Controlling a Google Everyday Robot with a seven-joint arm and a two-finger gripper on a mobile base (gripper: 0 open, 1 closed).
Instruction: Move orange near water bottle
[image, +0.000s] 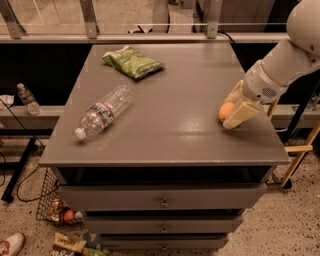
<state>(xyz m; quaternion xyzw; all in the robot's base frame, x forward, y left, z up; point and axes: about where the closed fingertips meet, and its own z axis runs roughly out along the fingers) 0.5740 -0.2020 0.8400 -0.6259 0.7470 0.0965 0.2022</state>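
The grasp is in hand: the orange (223, 111), near the right edge of the tabletop (170, 75), is straddled by the gripper (230, 112), jaws apart. A secure hold is called for, then carriage to the water bottle (102, 111) lying near the left edge.

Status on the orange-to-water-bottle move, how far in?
Done: the end effector is at the small round orange fruit near the grey table's right edge. In hand: the grasp; whether it is secured cannot be told. Left: the whole transfer; the orange sits across the table from the large clear ribbed plastic water bottle, which lies on its side at the left, so carrying and placing remain.
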